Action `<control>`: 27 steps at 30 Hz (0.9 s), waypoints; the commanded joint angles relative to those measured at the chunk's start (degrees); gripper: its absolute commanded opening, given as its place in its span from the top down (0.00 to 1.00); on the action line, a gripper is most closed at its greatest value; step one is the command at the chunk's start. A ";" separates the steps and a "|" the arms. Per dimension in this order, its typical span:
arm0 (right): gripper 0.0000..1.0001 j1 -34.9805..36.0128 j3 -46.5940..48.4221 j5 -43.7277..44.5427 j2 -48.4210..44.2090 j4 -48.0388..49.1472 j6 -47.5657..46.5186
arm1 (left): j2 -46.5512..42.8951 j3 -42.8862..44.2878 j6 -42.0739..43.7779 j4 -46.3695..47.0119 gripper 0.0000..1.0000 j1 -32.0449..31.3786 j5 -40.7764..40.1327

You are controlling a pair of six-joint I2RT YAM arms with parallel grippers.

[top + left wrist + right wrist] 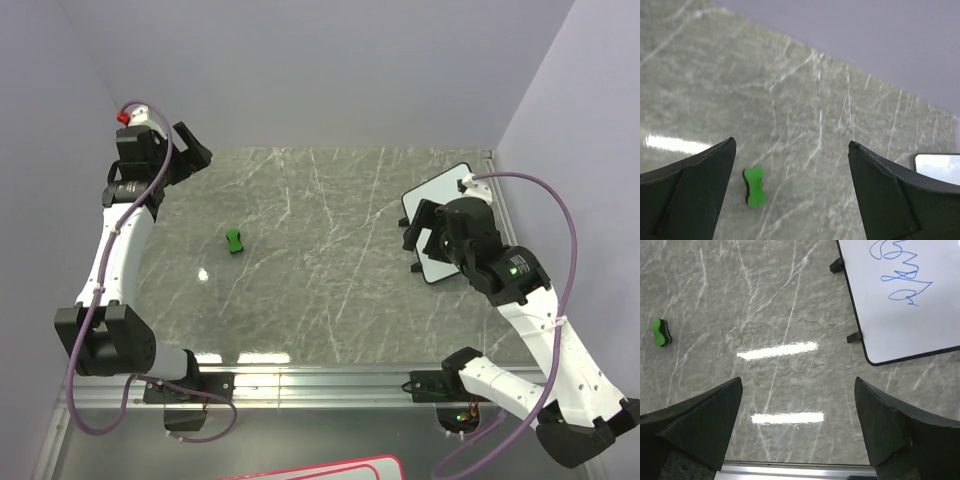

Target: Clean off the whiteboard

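Note:
The whiteboard (437,186) lies flat at the table's right edge, partly under my right arm. In the right wrist view the whiteboard (920,325) shows its black rim, two small feet and blue scribbles (900,275). My right gripper (418,233) is open and empty above the board's left edge; in its own view the gripper (798,381) hangs over bare table. A small green block (234,241) lies left of centre, also seen in the left wrist view (754,186) and the right wrist view (661,333). My left gripper (193,153) is open, empty and raised at the far left; it also shows in its own view (792,142).
The table is grey marble-patterned (320,260), with lilac walls behind and on both sides. A metal rail (320,380) runs along the near edge. A pink-edged white panel (320,468) lies below the rail. A corner of the whiteboard (938,162) shows in the left wrist view.

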 commanded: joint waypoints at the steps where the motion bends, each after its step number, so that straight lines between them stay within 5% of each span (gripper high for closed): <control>1: 0.00 -0.35 5.17 1.59 1.48 1.65 -2.65 | 0.15 0.78 -3.47 -6.78 0.00 0.08 0.98; 4: 0.00 -0.17 9.39 0.19 3.25 0.42 -5.20 | -1.34 -3.69 -4.61 -3.36 0.01 -0.01 7.04; 10: 0.01 -0.26 10.63 1.67 4.04 -1.42 -8.37 | 2.95 -0.89 -8.84 -15.81 0.01 -0.62 -7.44; 14: 0.04 -0.53 8.80 0.89 3.88 -3.19 -6.79 | 5.77 -4.66 -7.87 -16.01 0.04 -5.44 -14.90; 19: 0.04 -0.96 3.43 -0.96 -1.13 -2.74 -6.00 | 11.21 -6.60 -7.96 -15.74 0.07 -11.25 -18.07; 27: 0.05 -1.23 3.51 3.34 -1.67 -5.64 -4.15 | 21.68 -5.72 -8.31 -12.59 0.22 -11.61 -16.86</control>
